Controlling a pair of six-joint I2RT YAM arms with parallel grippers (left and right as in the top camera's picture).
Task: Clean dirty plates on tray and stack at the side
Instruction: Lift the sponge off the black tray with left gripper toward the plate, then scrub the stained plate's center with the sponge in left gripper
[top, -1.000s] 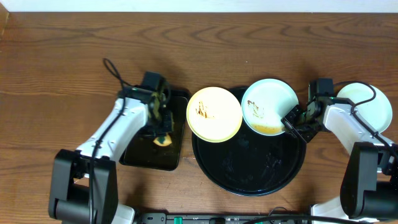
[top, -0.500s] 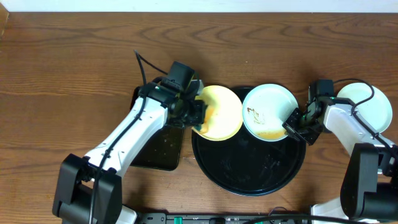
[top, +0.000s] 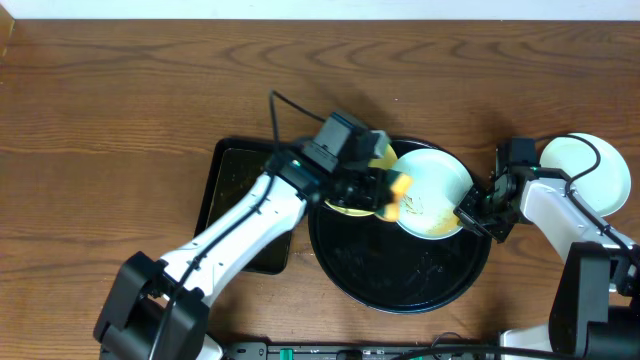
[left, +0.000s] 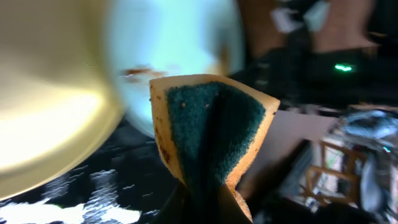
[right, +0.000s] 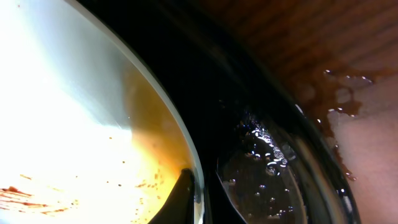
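The large round black tray (top: 400, 275) holds a pale yellow plate (top: 352, 207), mostly hidden under my left arm, and a pale mint plate (top: 440, 185) with brown smears. My right gripper (top: 472, 212) is shut on the mint plate's right rim (right: 198, 180) and holds it tilted. My left gripper (top: 388, 195) is shut on a yellow and green sponge (left: 211, 124) at the mint plate's left edge. A third pale plate (top: 590, 170) lies on the table at the far right.
A smaller rectangular black tray (top: 232, 200) sits left of the round tray, wet and without the sponge. The round tray's floor shows water droplets (right: 261, 168). Wood table all around.
My left arm lifted the sponge off the rectangular tray and carried it right, over the yellow plate to the mint plate. The right gripper has tilted the mint plate slightly.
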